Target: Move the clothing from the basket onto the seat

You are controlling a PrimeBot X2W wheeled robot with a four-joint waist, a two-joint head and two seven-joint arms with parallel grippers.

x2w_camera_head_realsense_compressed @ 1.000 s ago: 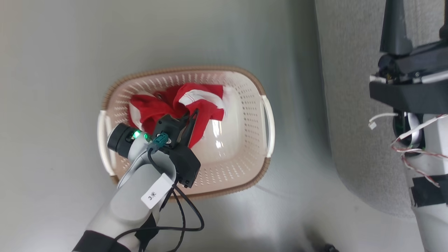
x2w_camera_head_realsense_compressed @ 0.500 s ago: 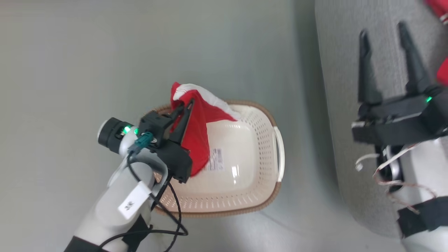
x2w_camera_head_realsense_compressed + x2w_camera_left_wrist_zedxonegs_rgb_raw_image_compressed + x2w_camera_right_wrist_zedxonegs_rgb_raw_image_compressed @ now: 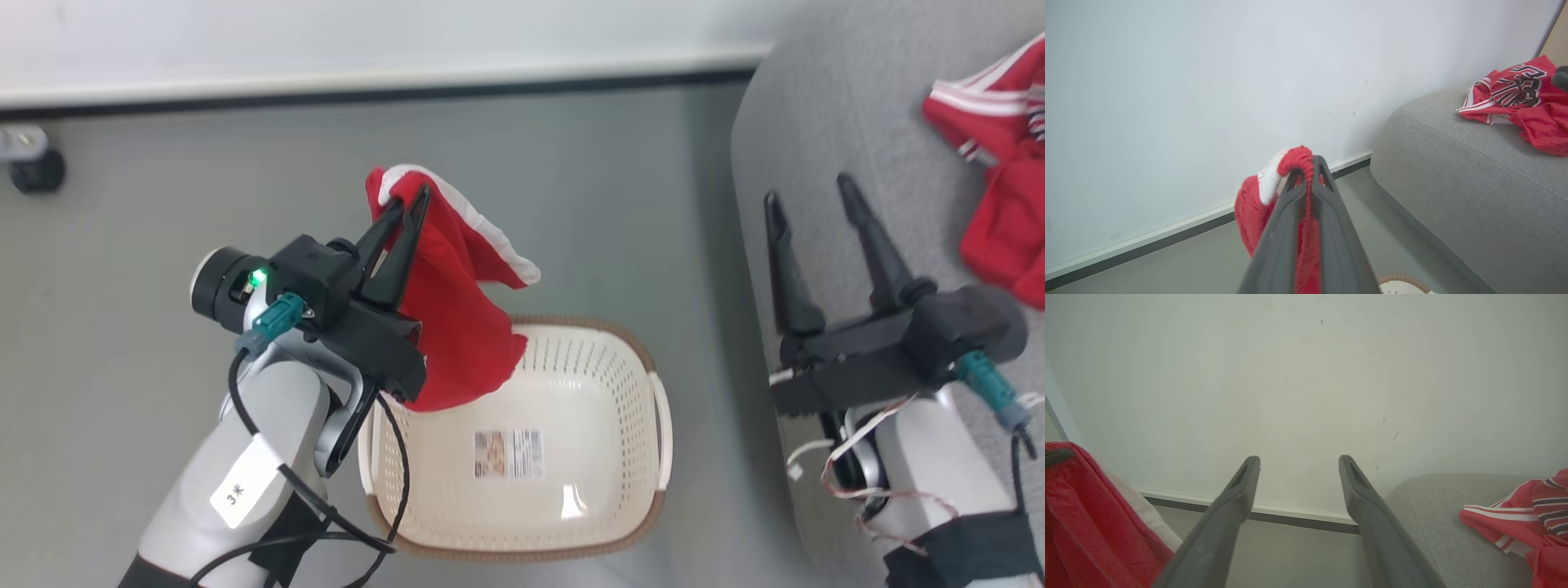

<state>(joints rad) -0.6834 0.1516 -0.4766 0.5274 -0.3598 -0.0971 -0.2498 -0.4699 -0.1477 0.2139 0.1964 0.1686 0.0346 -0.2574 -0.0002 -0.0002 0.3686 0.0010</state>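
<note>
Above the basket (image 3: 588,359), the left gripper (image 3: 412,198) pinches the plain red garment (image 3: 457,327), while the right gripper (image 3: 807,189) gapes wide.

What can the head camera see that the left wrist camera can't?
Head view: the bare bottom of the laundry basket with its paper label, seen from above. Left wrist view: the black-and-white lettering on the red jersey. Both: the left gripper shut on the red garment with white trim, and the jersey lying on the grey sofa.
</note>
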